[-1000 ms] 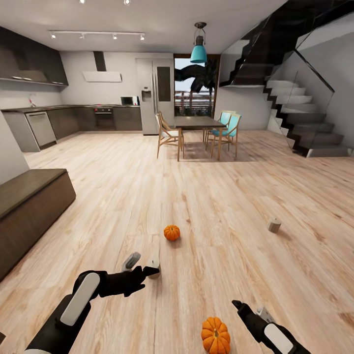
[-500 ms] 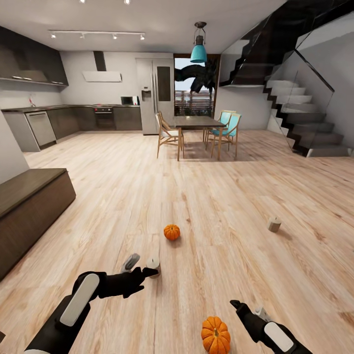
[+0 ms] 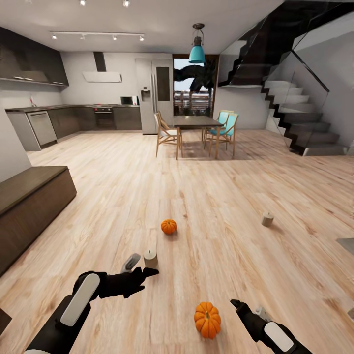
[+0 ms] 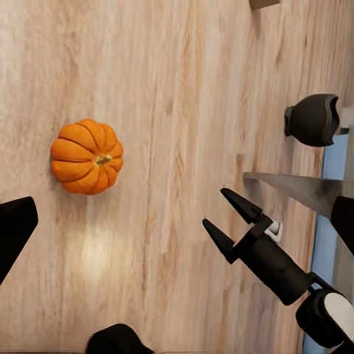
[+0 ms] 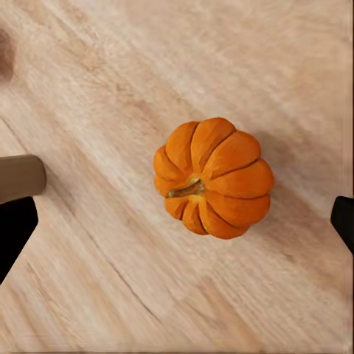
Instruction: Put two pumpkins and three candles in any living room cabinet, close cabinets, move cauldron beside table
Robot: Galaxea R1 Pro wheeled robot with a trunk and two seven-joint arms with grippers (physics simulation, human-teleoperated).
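Observation:
Two orange pumpkins lie on the wooden floor: one (image 3: pixel 168 226) in the middle, and a nearer one (image 3: pixel 207 319) just left of my right gripper (image 3: pixel 239 307). That near pumpkin (image 5: pixel 212 177) sits between the right gripper's spread black fingers (image 5: pixel 15 225), below them and untouched. It also shows in the left wrist view as the pumpkin (image 4: pixel 87 156), with the open right gripper (image 4: pixel 217 210) beside it. A stubby candle (image 3: pixel 150 258) stands just beyond my open, empty left gripper (image 3: pixel 142 267). A second candle (image 3: pixel 267 219) stands far right. The dark cabinet (image 3: pixel 29 206) runs along the left. A black cauldron (image 4: pixel 313 119) sits on the floor.
A dining table (image 3: pixel 196 122) with chairs stands far ahead, the kitchen counters (image 3: pixel 73 118) are at the back left, and a staircase (image 3: pixel 305 123) rises at the right. A grey slab corner (image 3: pixel 346 244) pokes in at the right edge. Open floor lies between these.
The whole picture has shifted, so the camera moved: pumpkins and candles now sit higher and further left in the view. Both arms hold the same pose and nothing has been gripped.

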